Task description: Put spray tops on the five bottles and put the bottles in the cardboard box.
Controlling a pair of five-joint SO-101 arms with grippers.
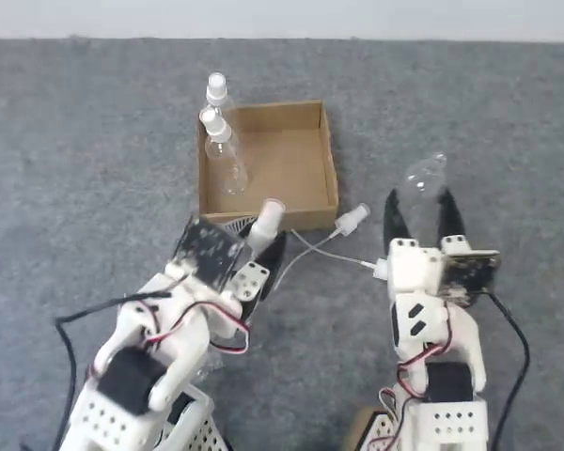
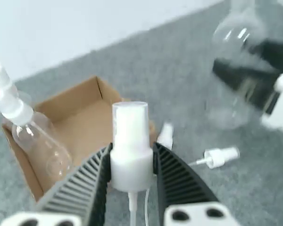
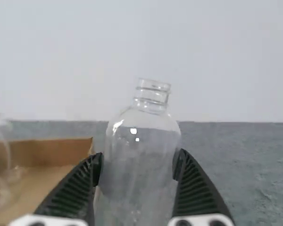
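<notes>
A grey carpeted counter fills the high view, with two white robot arms side by side at its near edge.

An open, shallow brown cardboard box sits on the counter beyond the arms, closer to the left arm. A clear plastic bottle with a white spray top stands tilted inside the box, against its left wall. A second clear bottle with a white spray top stands at the box's far left corner. Whether it is inside the box or just behind it cannot be told.

The right gripper is raised above the counter to the right of the box. Its black ribbed fingers are closed around the body of a clear, uncapped plastic bottle. The bottle stands upright with its threaded neck open at the top.

The left gripper hangs at the box's near wall. Its black ribbed fingers pinch a white spray top by its collar, nozzle cap upward and thin tube hanging below.

Two loose white spray tops lie on the counter between the arms, near the box's front right corner, one close behind the held top and another lying on its side.
</notes>
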